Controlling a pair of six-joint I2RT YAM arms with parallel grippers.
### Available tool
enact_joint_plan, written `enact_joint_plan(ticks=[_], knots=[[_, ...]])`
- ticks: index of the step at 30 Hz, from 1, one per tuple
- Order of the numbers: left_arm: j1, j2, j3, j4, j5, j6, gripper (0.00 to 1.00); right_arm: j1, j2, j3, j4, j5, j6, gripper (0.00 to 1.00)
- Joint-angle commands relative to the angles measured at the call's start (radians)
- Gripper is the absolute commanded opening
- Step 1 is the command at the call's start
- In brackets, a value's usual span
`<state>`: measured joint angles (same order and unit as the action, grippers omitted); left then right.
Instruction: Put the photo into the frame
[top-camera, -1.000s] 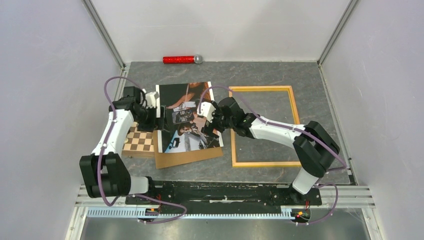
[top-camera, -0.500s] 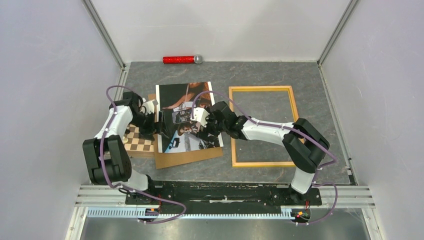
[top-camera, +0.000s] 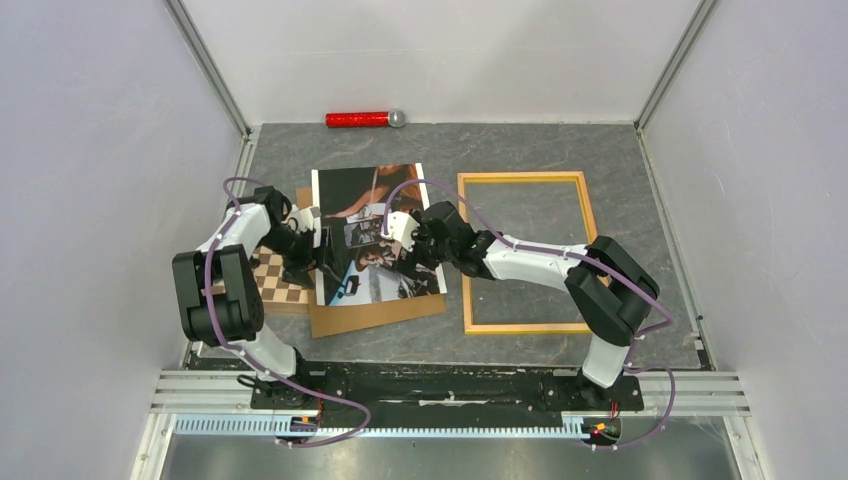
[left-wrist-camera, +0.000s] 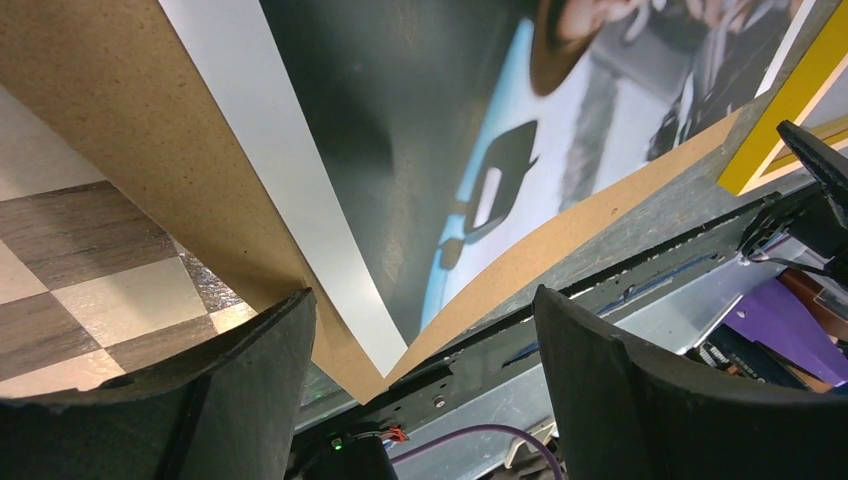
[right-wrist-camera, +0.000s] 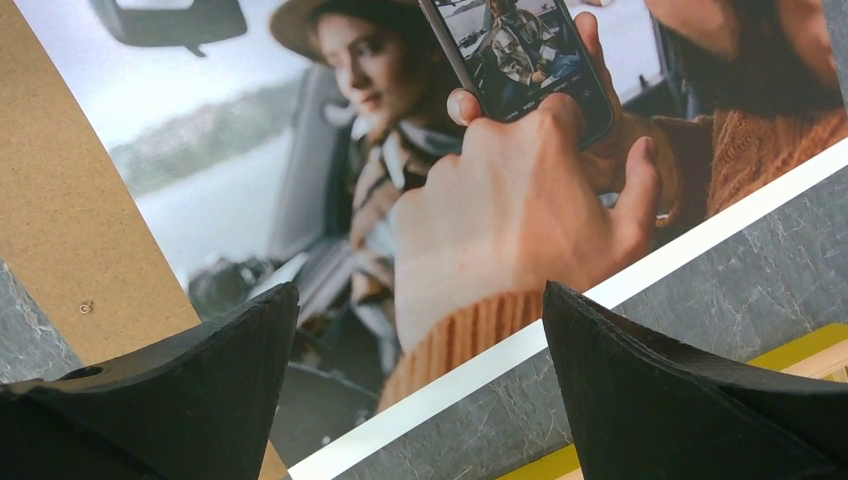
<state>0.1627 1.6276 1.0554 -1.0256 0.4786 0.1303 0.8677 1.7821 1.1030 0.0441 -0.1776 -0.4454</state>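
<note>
- Two black fingers (left-wrist-camera: 240, 400) of the left gripper (left-wrist-camera: 420, 300) stand wide apart in the left wrist view, holding nothing. Between them shows the near-left corner of the photo (left-wrist-camera: 400, 150), face up on the brown backing board (left-wrist-camera: 90, 100). The chessboard (left-wrist-camera: 90, 280) lies at 8 o'clock and a strip of the frame (left-wrist-camera: 782, 122) at 2 o'clock.
- In the right wrist view the right gripper (right-wrist-camera: 418, 290) is likewise spread wide and empty, over the photo's white-bordered edge. Grey table (right-wrist-camera: 760, 250) separates that edge from the frame's yellow rail at 5 o'clock.
- In the top view the photo lies flat on the board, outside the frame, which sits at its 3 o'clock, near but apart. The left gripper is at the photo's 9 o'clock edge and the right gripper is over its middle. Whether either touches the paper I cannot tell. A red tube (top-camera: 362, 120) lies at 12 o'clock by the far wall.
</note>
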Motion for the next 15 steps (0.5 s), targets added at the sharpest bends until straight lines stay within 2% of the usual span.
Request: enact_joint_plan(ticks=[1, 15], knots=[[0.009, 0.017, 0.038, -0.022, 0.032, 0.015, 0.85, 0.001, 0.008, 0.017, 0.035, 0.022, 0.008, 0.95], [0.051, 0.105, 0.048, -0.056, 0.145, 0.084, 0.82, 0.001, 0.045, -0.015, 0.084, 0.062, 0.02, 0.95]])
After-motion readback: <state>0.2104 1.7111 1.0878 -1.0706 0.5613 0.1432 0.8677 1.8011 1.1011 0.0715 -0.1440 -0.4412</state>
